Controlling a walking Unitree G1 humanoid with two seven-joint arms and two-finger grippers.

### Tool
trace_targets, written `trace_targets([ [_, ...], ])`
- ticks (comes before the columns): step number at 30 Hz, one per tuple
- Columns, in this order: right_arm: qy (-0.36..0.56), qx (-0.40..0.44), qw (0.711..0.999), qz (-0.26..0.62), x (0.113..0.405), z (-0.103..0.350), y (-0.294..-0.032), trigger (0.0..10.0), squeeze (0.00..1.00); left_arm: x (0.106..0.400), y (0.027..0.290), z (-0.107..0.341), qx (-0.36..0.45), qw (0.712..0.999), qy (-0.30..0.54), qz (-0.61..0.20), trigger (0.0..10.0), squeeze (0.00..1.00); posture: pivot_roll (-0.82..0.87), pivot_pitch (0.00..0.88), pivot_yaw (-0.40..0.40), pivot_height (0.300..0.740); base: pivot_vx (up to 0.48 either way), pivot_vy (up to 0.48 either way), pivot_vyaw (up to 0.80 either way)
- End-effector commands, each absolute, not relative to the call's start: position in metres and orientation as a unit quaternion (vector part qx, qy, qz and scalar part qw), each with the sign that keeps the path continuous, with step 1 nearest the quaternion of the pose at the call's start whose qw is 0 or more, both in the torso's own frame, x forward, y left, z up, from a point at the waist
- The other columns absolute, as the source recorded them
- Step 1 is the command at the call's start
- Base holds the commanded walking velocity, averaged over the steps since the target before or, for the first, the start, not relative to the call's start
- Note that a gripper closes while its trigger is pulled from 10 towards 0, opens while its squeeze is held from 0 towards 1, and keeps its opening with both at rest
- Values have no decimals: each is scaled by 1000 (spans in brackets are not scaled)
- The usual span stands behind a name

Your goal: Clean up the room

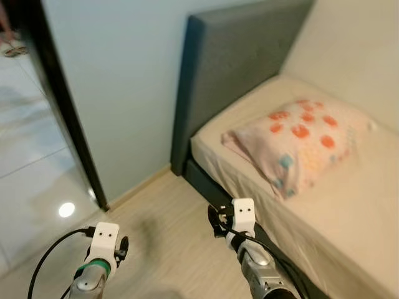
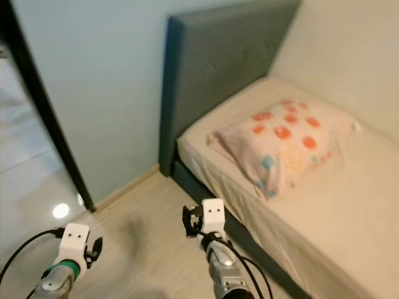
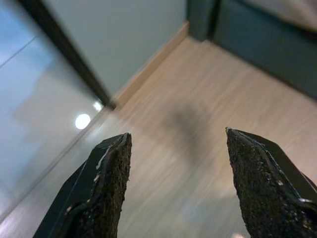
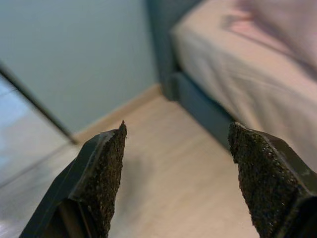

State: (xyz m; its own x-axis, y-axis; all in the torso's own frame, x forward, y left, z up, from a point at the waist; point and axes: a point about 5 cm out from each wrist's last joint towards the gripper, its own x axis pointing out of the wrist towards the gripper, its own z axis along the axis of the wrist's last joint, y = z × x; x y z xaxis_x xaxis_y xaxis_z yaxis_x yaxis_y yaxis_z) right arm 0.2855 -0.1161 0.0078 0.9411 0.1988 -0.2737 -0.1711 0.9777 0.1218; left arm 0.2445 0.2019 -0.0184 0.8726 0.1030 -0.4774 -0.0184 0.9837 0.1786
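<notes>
On the bed (image 1: 349, 218), one pillow (image 1: 299, 146) w/ orange spots is lying near the grey headboard (image 1: 230, 68). Two end effectors are hovering over the wood floor (image 1: 168, 249): left end effector (image 3: 176, 186) and right end effector (image 4: 176, 181), both spread wide, holding nothing.

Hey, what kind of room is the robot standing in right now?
Most likely a bedroom: a bed with a beige sheet, a grey upholstered headboard, and a spotted pillow lying on it. Both grippers, left and right, are open above the wooden floor.
</notes>
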Motion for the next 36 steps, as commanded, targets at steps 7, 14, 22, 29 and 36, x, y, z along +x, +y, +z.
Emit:
trace_targets([
  [7,156,52,983,84,283,4,-119,10000,0,239,199,-24,84,960,266,26,10000,0,118,35,-24,740,0,0,-788],
  [14,156,52,983,85,284,4,-118,10000,0,242,198,-23,83,960,265,26,10000,0,118,32,-24,740,0,0,-788],
  [22,157,51,983,82,284,4,-119,10000,0,243,198,-23,84,960,265,25,10000,0,115,29,-21,740,0,0,-788],
  [29,158,51,983,80,284,4,-119,10000,0,244,197,-23,85,960,265,22,10000,0,112,27,-18,740,0,0,-788],
  [36,157,51,983,80,284,4,-119,10000,0,245,197,-23,86,960,265,23,10000,0,112,26,-18,740,0,0,-788],
])
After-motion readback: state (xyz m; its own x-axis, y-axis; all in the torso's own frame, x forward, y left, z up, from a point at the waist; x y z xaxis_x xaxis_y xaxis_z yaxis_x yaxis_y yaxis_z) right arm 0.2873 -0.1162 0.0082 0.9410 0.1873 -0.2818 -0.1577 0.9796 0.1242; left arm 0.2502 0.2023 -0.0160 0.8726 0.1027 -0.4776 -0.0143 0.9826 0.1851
